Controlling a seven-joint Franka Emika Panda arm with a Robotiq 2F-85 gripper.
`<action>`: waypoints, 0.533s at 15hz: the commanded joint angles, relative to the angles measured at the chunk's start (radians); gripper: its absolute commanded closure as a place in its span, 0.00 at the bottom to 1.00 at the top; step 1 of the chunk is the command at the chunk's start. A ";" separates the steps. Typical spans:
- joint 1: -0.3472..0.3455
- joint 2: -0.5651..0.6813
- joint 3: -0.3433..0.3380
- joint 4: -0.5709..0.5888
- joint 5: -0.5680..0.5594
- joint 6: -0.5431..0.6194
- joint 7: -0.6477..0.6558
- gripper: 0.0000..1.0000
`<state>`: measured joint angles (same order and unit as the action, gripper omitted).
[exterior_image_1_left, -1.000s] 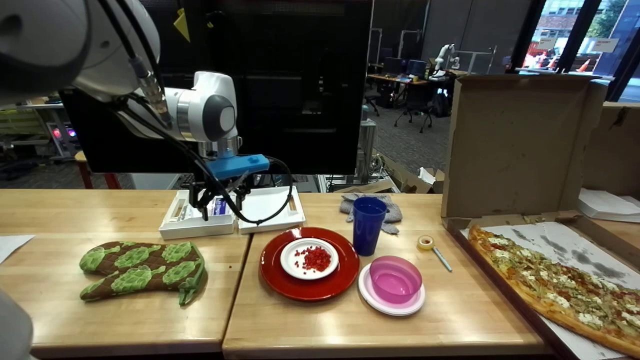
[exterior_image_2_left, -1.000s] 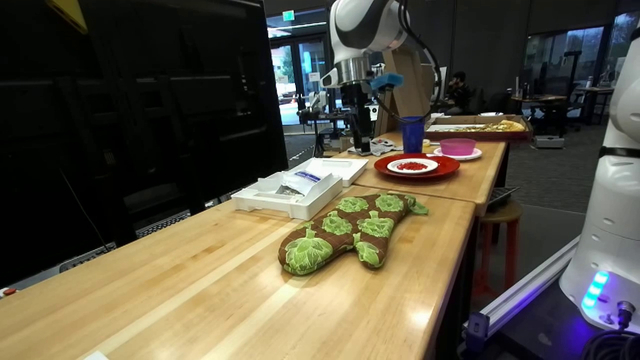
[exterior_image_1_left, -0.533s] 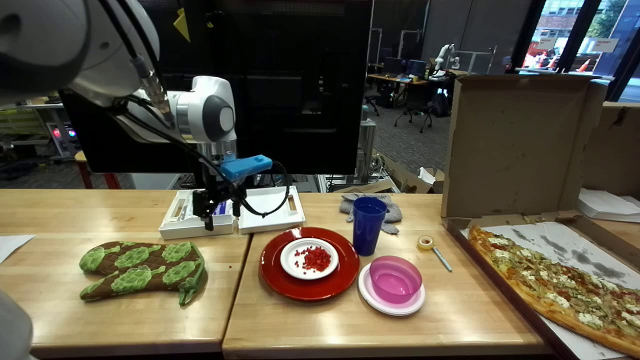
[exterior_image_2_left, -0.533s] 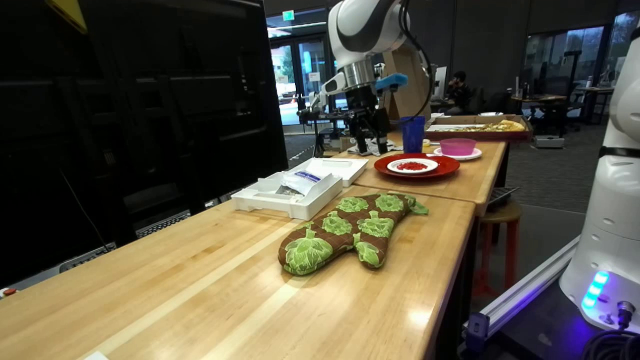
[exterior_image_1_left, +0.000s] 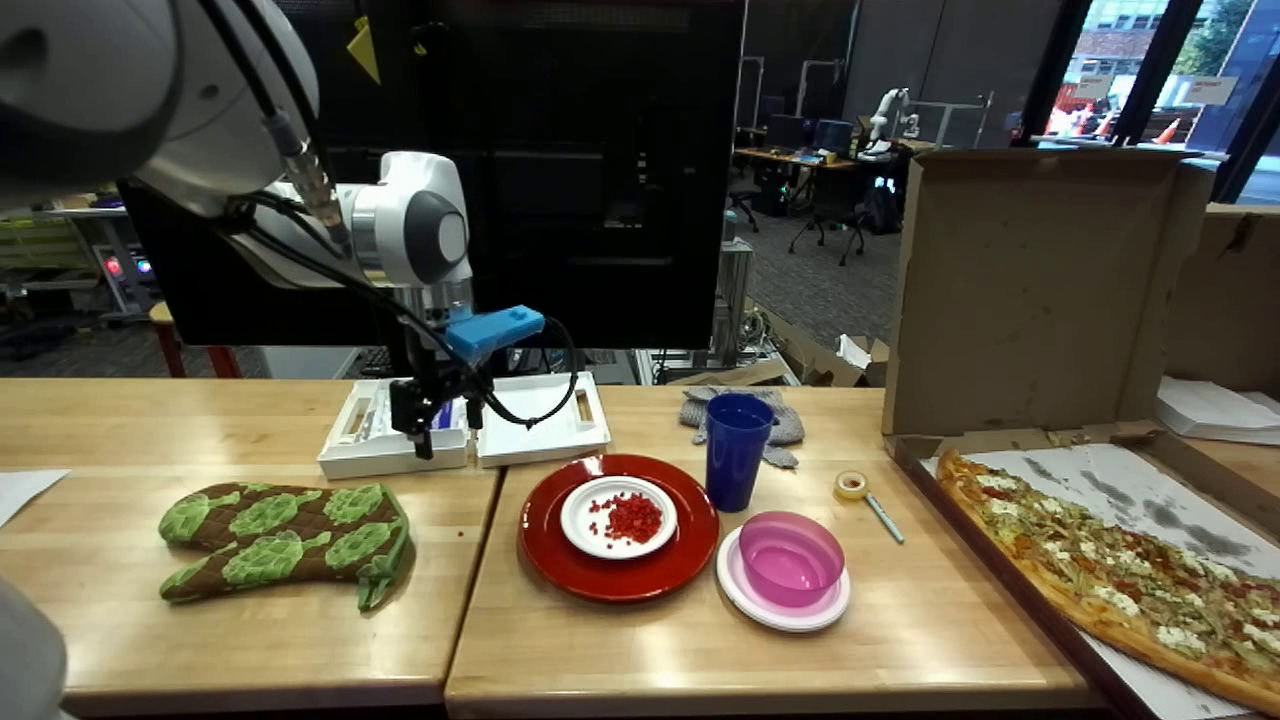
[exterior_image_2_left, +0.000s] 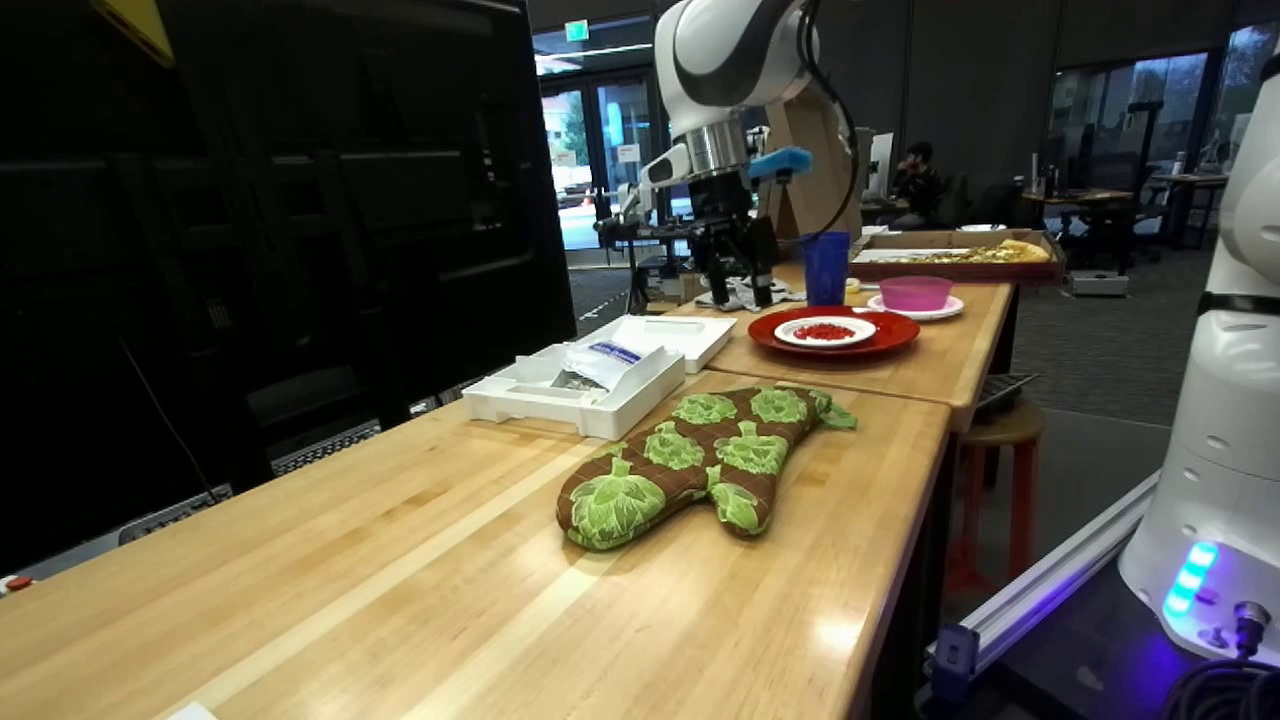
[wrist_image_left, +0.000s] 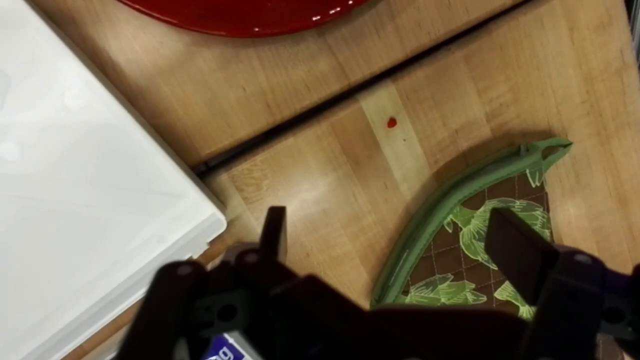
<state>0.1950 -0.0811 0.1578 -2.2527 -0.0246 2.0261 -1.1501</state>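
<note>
Fingers, two in number, are spread wide apart on the gripper, and nothing is gripped between them. In the wrist view, one is seen just beside a corner of the single white case, the other across the single oven mitt. Near the mitt, one stray red piece is seen on one of two tabletops. On the other, one red plate, one small white plate upon it, one blue cup, one pink bowl, one tape roll, one marker and one pizza box are counted; the red pieces heaped on the small plate are too many to be counted.

The mitt is made of brown quilted cloth, printed with green leafy shapes and edged in green. The case, smooth and plastic-looking, is laid out in two rectangular halves, one partly filled by a packet. The red plate is round and glossy; the bowl is translucent and set on round white plates. Behind the tall cup a grey cloth is crumpled. In the cardboard box a rough-topped pizza is held.
</note>
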 joint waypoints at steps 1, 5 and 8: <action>0.007 -0.016 0.007 -0.027 -0.040 0.079 -0.062 0.00; 0.016 -0.003 0.009 -0.057 -0.005 0.183 -0.230 0.00; 0.021 0.007 0.014 -0.082 0.006 0.248 -0.322 0.00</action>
<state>0.2059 -0.0751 0.1676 -2.3075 -0.0352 2.2110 -1.3838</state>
